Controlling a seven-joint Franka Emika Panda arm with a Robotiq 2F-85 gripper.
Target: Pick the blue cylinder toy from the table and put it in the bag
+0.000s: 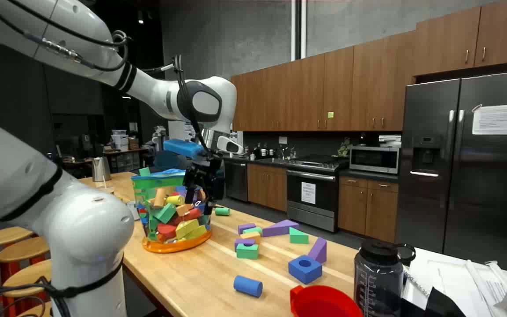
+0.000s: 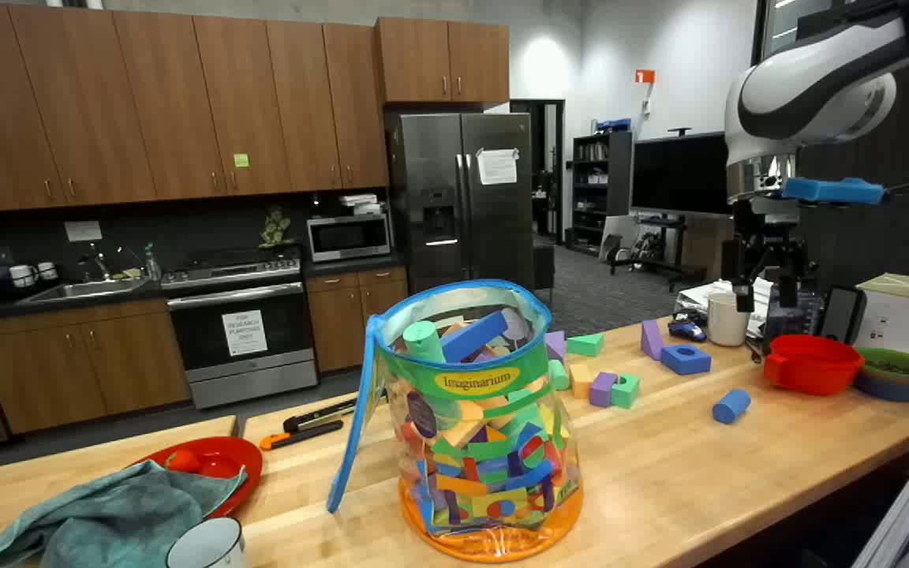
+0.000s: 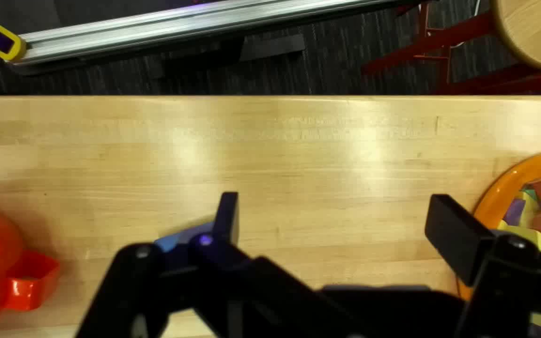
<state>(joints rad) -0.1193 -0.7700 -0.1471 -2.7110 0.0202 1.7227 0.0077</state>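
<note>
The blue cylinder toy lies on its side on the wooden table in both exterior views [image 1: 247, 285] [image 2: 731, 406]. In the wrist view the blue cylinder toy [image 3: 176, 237] is mostly hidden behind the left finger. The bag stands upright, unzipped and full of blocks, in both exterior views [image 1: 176, 247] [image 2: 476, 381]; its orange base [image 3: 496, 202] shows at the wrist view's right edge. My gripper [image 1: 200, 209] is open and empty, fingers pointing down, above the table. It also shows in an exterior view [image 2: 766, 298] and the wrist view [image 3: 334, 206].
A red bowl [image 1: 326, 304] [image 2: 809, 363] [image 3: 31, 281] stands near the cylinder. A blue block with a hole [image 1: 305, 269] and several purple, green and orange blocks lie along the table. A dark bottle [image 1: 379, 277] and a white mug [image 2: 727, 319] stand at one end.
</note>
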